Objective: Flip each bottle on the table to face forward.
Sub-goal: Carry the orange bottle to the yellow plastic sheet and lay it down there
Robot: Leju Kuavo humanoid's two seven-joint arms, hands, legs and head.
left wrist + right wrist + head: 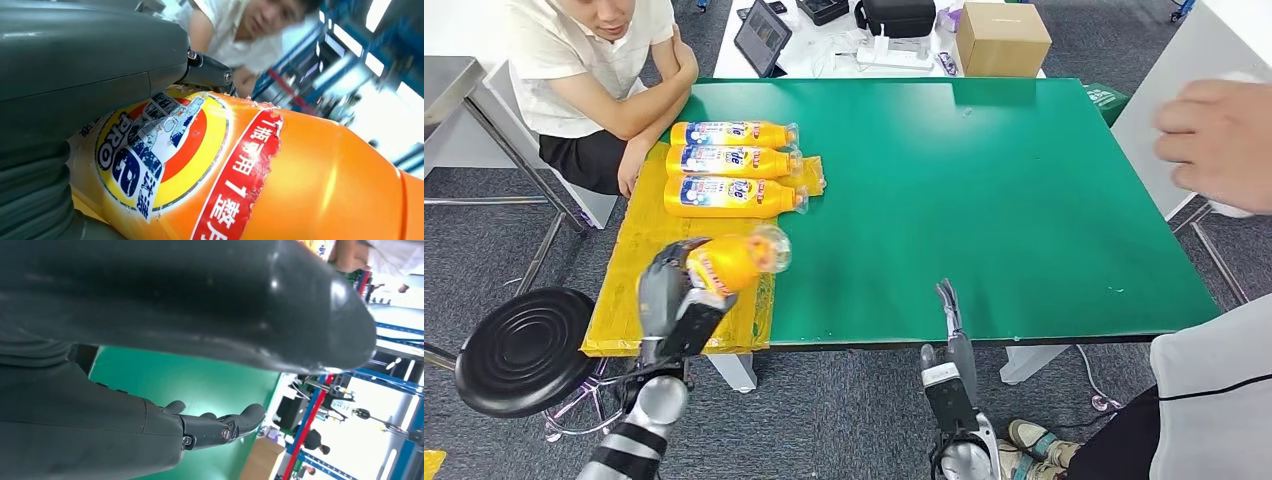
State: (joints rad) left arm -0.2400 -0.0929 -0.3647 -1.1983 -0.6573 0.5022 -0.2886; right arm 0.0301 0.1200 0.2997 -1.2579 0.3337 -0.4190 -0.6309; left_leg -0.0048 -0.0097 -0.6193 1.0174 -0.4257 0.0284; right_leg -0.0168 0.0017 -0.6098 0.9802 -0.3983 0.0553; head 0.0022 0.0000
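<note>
My left hand (pixel 669 290) grips an orange detergent bottle (pixel 736 259) lifted above the yellow mat (pixel 639 240), its clear cap end pointing right. Up close, the same bottle (pixel 280 185) shows its round blue-and-red label beside my thumb (pixel 75 65). Three more orange bottles lie side by side on the mat, caps to the right: the far bottle (pixel 729 133), the middle bottle (pixel 729 160) and the near bottle (pixel 729 195). My right hand (pixel 951 320) stands edge-on at the green table's (pixel 984 190) front edge, fingers (pixel 220 427) stretched out and holding nothing.
A person sits at the table's far left, forearm (pixel 639 110) resting by the bottles. Another person's hand (pixel 1219 140) hovers at the right edge. A black stool (pixel 524 350) stands front left. A cardboard box (pixel 1002 38) and a tablet (pixel 762 36) lie behind the table.
</note>
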